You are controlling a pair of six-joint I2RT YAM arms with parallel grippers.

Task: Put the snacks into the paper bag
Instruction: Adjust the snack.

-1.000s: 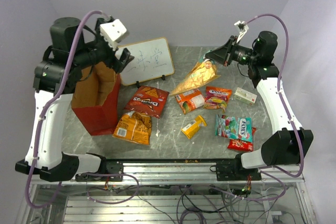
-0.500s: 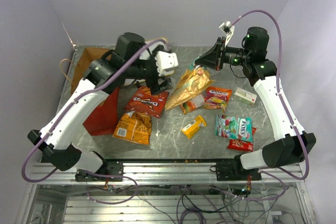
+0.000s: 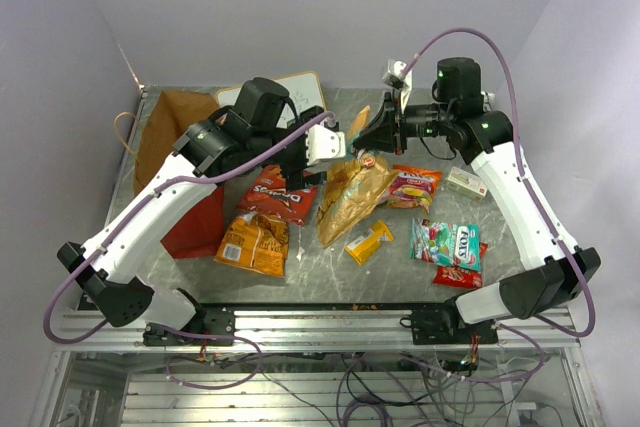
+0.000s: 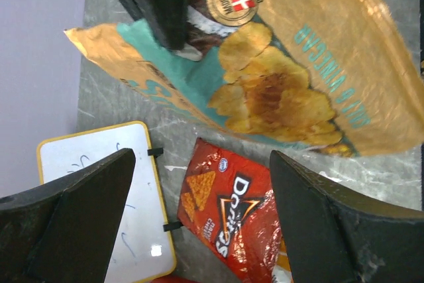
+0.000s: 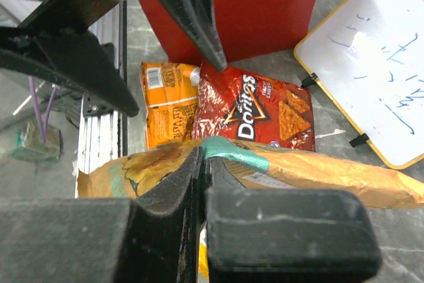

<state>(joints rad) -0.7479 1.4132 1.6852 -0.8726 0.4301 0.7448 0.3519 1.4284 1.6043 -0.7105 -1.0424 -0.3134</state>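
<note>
My right gripper (image 3: pixel 372 135) is shut on the top edge of a big brown chip bag (image 3: pixel 350 195) and holds it hanging over the table's middle; the right wrist view shows the jaws (image 5: pixel 204 154) pinched on its teal-striped edge (image 5: pixel 232 154). My left gripper (image 3: pixel 298 160) is open and empty, just left of that bag and above the red Doritos bag (image 3: pixel 280 192). In the left wrist view the Doritos bag (image 4: pixel 232 220) lies between my open fingers (image 4: pixel 73 223), with the brown bag (image 4: pixel 298 77) beyond. The red paper bag (image 3: pixel 190 217) stands at the left, its kraft inside (image 3: pixel 165 132) open.
An orange chip bag (image 3: pixel 253 242), a yellow pack (image 3: pixel 368 242), an orange-purple pack (image 3: pixel 413 185), a teal-white candy bag (image 3: pixel 447 242) and a red pack (image 3: pixel 458 275) lie on the table. A small white box (image 3: pixel 467 182) sits at the right. A whiteboard (image 3: pixel 295 87) stands behind my left arm.
My left arm swung from the paper bag to the table's middle, gripper open. My right gripper carried the brown chip bag leftward toward the centre.
</note>
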